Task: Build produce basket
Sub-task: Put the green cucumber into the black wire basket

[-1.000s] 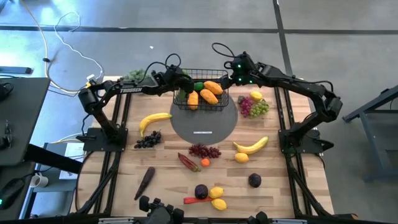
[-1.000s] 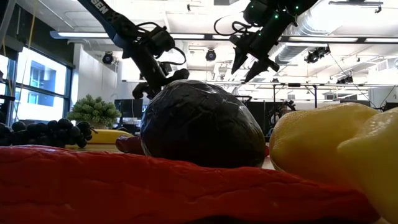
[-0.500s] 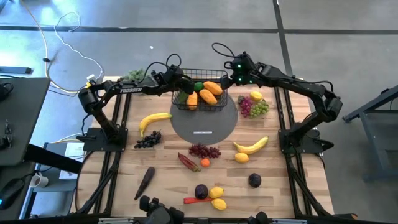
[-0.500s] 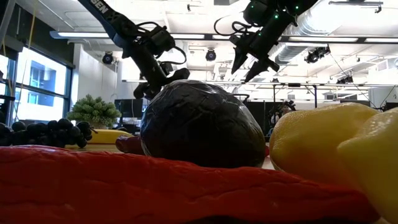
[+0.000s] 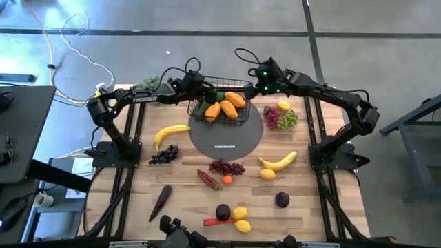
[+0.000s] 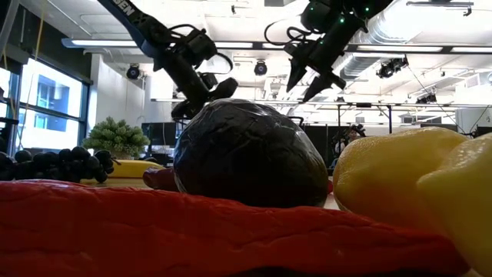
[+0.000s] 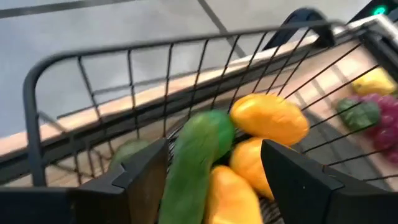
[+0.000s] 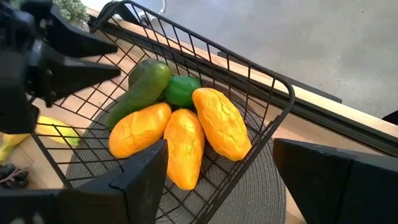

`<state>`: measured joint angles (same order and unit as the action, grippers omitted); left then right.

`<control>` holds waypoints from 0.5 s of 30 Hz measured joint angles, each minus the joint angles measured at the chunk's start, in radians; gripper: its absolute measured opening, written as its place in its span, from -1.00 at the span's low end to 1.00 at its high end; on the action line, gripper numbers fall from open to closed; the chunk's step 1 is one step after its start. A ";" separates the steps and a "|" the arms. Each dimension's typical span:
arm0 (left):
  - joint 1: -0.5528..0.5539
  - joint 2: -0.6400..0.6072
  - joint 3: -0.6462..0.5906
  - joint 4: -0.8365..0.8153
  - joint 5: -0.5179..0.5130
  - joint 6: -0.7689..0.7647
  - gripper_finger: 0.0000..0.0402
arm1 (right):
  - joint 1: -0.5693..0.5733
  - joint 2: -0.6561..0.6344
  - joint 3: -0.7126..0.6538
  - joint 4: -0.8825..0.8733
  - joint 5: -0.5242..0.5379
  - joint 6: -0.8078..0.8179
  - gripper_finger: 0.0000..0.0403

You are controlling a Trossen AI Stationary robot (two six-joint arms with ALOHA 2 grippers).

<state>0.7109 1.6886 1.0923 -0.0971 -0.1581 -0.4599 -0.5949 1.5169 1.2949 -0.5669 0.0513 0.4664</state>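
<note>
Basket [image 5: 222, 103] shifted, tilted — left gripper [image 7: 214, 171] apparently released; right gripper [image 8: 221, 171] open.

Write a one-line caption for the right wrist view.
Wire basket holding three orange fruits and a green cucumber.

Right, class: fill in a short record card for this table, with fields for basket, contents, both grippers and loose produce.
basket: black wire basket on the grey disc, far side of table
contents: three orange fruits, a cucumber, a small green piece
left gripper: open, at basket's left rim
right gripper: open, at basket's right rim
loose produce: bananas, grapes, lemons, on the table
</note>
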 joint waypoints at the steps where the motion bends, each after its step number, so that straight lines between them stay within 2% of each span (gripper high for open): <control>1: -0.002 0.000 0.009 0.002 0.000 0.001 0.21 | 0.000 0.000 0.000 -0.004 -0.001 0.000 0.34; 7: -0.012 -0.026 0.062 -0.021 -0.010 0.092 0.16 | 0.023 0.000 0.000 -0.020 -0.031 -0.001 0.34; 9: -0.013 -0.048 0.078 -0.073 -0.019 0.116 0.14 | 0.042 0.000 0.000 -0.020 -0.037 -0.001 0.34; 15: -0.011 -0.142 0.103 -0.262 -0.156 0.186 0.10 | 0.079 0.000 0.000 -0.020 -0.037 0.005 0.34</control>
<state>0.6998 1.5464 1.1955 -0.3592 -0.3142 -0.2741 -0.5161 1.5169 1.2949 -0.5869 0.0143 0.4717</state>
